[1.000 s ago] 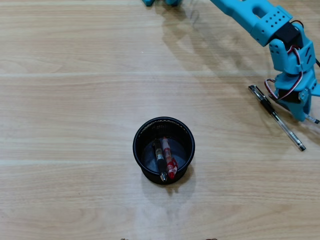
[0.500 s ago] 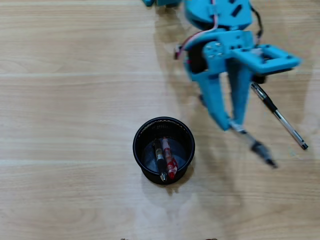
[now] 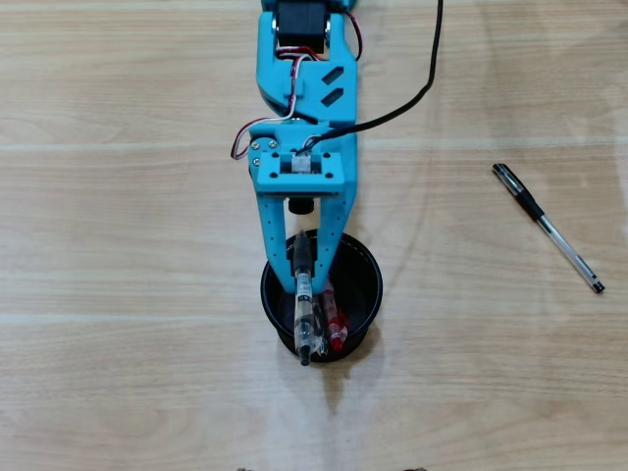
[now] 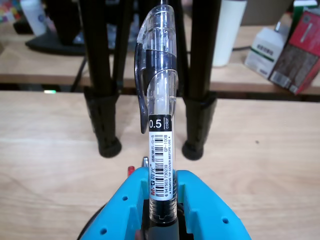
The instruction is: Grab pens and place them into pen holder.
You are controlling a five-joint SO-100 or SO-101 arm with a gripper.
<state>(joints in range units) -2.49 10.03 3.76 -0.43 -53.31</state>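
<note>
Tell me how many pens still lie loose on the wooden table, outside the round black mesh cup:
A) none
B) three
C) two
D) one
D: in the overhead view only one black clear-barrelled pen lies on the table at right; the tool holds another pen over the round black mesh cup.

A blue robot arm (image 3: pixel 299 98) reaches down from the top edge over a pale wood counter (image 3: pixel 118 245). Its gripper (image 3: pixel 300 294) has 2 fingers (image 3: pixel 275 250) clamped on a clear-barrelled pen (image 3: pixel 305 314), which lies lengthwise over a round black mesh pen holder (image 3: pixel 365 267), its lower end past the holder's near rim. Inside the holder, a red pen (image 3: pixel 336 324) shows just right of the held one. 1 more black pen (image 3: pixel 547 228) lies diagonally on the counter, well apart to the right.
</note>
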